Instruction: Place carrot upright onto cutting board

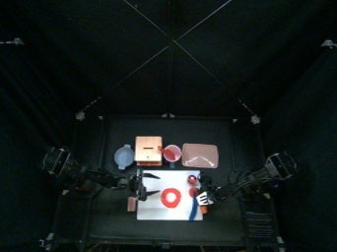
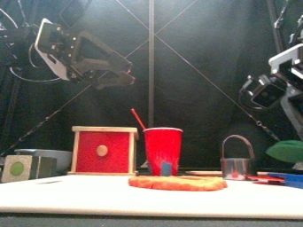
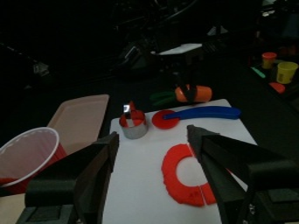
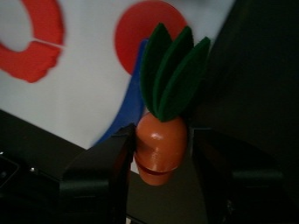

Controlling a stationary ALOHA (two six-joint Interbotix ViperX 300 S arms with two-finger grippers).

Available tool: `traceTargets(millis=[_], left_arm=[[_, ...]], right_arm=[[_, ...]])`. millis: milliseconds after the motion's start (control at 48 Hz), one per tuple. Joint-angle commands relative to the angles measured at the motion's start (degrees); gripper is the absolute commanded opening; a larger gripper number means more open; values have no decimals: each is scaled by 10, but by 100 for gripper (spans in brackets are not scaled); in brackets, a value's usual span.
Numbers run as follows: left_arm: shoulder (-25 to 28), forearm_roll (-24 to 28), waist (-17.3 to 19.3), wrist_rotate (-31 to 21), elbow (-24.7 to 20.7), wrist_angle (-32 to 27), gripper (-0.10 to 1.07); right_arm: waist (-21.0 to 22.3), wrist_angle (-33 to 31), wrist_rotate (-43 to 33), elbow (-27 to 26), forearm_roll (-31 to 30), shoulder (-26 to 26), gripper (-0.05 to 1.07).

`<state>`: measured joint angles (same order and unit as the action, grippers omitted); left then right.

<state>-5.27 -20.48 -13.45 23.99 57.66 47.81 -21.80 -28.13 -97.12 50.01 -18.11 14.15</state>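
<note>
carrot (image 4: 162, 140): 1 | cutting board (image 1: 156, 211): 1 | red cup (image 2: 164, 149): 1

No text, label, brand, number or sign can be read anywhere in these views; whatever surfaces show are plain or too dim and small to make out any lettering.
</note>
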Motion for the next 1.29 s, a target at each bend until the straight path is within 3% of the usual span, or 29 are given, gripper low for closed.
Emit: traceTargets(millis=[0, 292, 500, 688, 854, 1062, 1271], left_arm=[[-2, -1, 3, 0, -15, 2, 96], [-7, -17, 3, 0, -18, 3, 96], [-11, -18, 4, -2, -23, 4, 96], [-10, -34, 7, 0, -32, 5, 96], [-10, -34, 11, 0, -29, 5, 96], [-11, -35, 12, -1, -22, 5, 96], [-11, -36, 15, -1, -21, 4, 96]], right_arm=[[2, 3, -3, -12, -88, 36, 60], [0, 26, -5, -13, -431, 40, 60], [6, 27, -24, -26, -555, -10, 59], [5, 27, -202, -54, -746, -80, 59], [3, 4, -373, -54, -882, -113, 59], [-36, -145, -525, -34, -991, -150, 59], [-51, -163, -591, -37, -1000, -193, 59]])
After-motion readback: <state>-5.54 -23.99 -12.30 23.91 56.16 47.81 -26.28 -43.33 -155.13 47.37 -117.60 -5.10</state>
